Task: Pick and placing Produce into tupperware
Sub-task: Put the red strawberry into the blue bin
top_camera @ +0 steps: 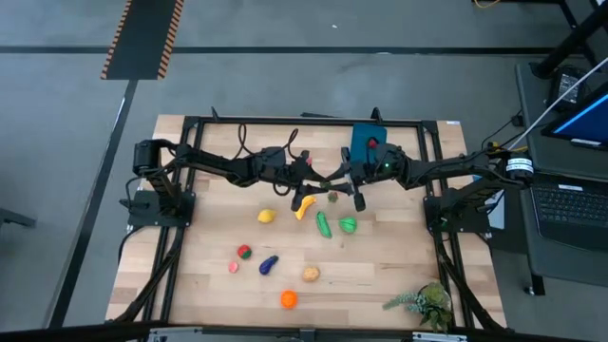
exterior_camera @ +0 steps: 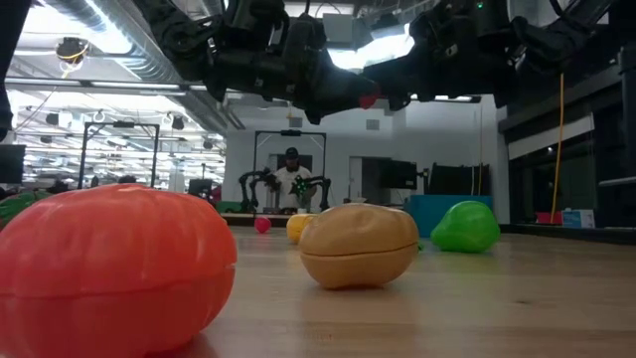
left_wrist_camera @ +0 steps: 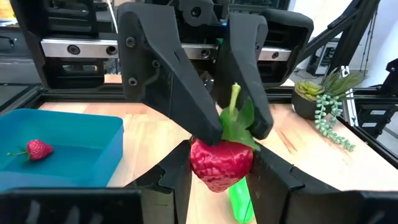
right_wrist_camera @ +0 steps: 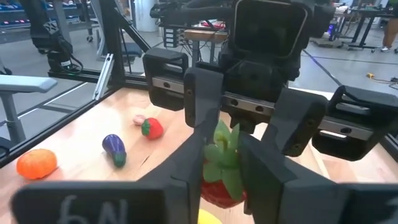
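Above the middle of the table [top_camera: 380, 275], I see both grippers meeting on one red strawberry [left_wrist_camera: 219, 163]. From overhead the berry is lost between the arms, but my left wrist view shows the left gripper [left_wrist_camera: 217, 180] clamped on its body while the right gripper [right_wrist_camera: 225, 163] pinches its green leafy top. That left wrist view shows a second strawberry [left_wrist_camera: 37, 149] lying inside the blue tupperware [top_camera: 367, 141]. Overhead, I see the yellow banana [top_camera: 303, 206], green cucumber [top_camera: 324, 224] and other produce scattered on the wood.
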